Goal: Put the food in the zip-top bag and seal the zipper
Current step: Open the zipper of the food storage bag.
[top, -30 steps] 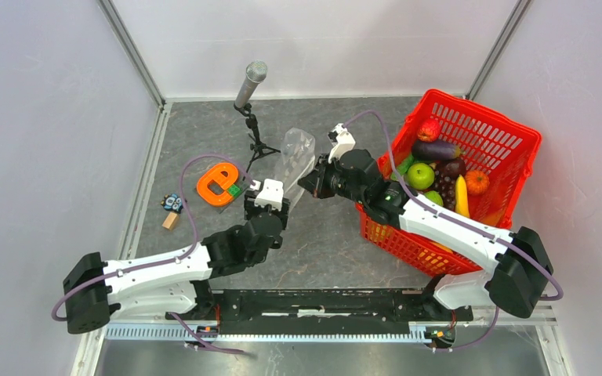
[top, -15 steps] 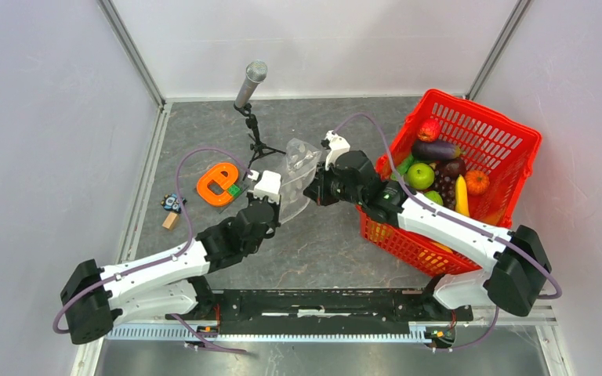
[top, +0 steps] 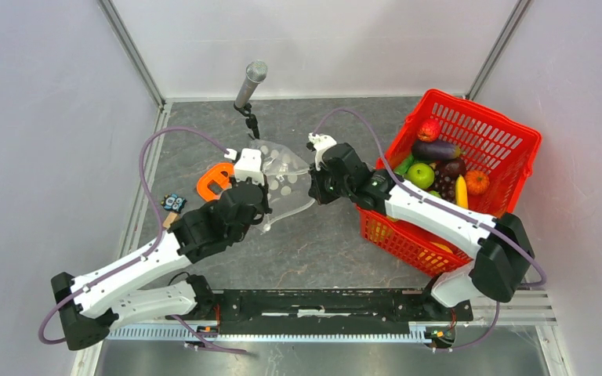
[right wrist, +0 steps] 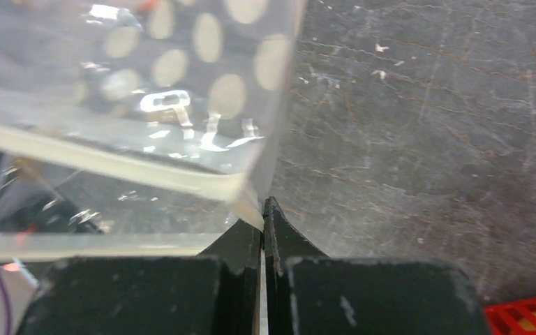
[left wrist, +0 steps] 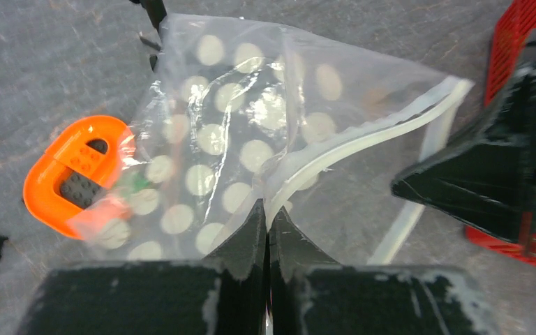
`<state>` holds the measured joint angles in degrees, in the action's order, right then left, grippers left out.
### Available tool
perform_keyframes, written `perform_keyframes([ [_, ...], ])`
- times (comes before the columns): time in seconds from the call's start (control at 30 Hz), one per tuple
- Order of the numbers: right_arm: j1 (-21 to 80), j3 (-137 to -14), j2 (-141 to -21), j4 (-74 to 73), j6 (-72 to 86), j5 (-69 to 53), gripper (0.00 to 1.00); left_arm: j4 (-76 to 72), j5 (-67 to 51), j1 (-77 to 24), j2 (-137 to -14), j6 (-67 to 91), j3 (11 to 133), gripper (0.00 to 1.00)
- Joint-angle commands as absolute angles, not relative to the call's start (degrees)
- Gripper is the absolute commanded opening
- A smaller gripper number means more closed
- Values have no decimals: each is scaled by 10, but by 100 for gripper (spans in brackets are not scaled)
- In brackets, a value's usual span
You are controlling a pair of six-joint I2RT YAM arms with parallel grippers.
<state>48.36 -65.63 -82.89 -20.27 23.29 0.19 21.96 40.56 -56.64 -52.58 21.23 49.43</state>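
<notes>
1. A microphone [top: 252, 82] is standing on its small tripod at the far side of the table, just behind the bag. In your left wrist view its black legs are showing at the bag's far corner.
2. The orange tape holder [top: 213, 178] is lying left of the bag. Your left arm is covering part of it from above, and in the left wrist view a corner of the bag is overlapping it.
3. A small blue item [top: 173, 202] and a wooden block [top: 171, 220] are lying near the left rail, well clear of the bag.
4. The red basket [top: 509, 168] is sitting at the right, with your right arm reaching over its near-left corner. The food is resting inside it: a green apple [top: 420, 175], an eggplant [top: 436, 150], a red piece [top: 429, 129], dark grapes [top: 448, 182], a yellow piece [top: 462, 196] and an orange fruit [top: 477, 182].
5. The zip-top bag [top: 282, 176] is hanging mid-table between your 2 grippers, between the tape holder and the basket. The 2 strips of its zipper [left wrist: 363, 139] are standing apart.
6. Your left gripper [left wrist: 266, 220] is pinching the zipper strip, fingers pressed together on it.
7. Your right gripper [right wrist: 263, 216] is clamping the bag's corner at the zipper's end, fingers likewise together.
</notes>
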Motion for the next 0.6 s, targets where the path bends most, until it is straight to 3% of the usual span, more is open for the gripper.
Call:
perform_keyframes([
  [0.0, 472, -705, -861, -262, 169, 39, 0, 392, 394, -566, -543, 351, 563, 2],
  [0.13, 471, -744, -888, -279, 110, 13, 0, 438, 332, -566, -546, 401, 570, 2],
  [0.33, 471, -774, -930, -290, 72, -38, 0, 380, 289, -565, -560, 441, 509, 2],
  [0.57, 471, -795, -963, -303, 73, -10, 4, 320, 264, -524, -605, 421, 494, 2],
])
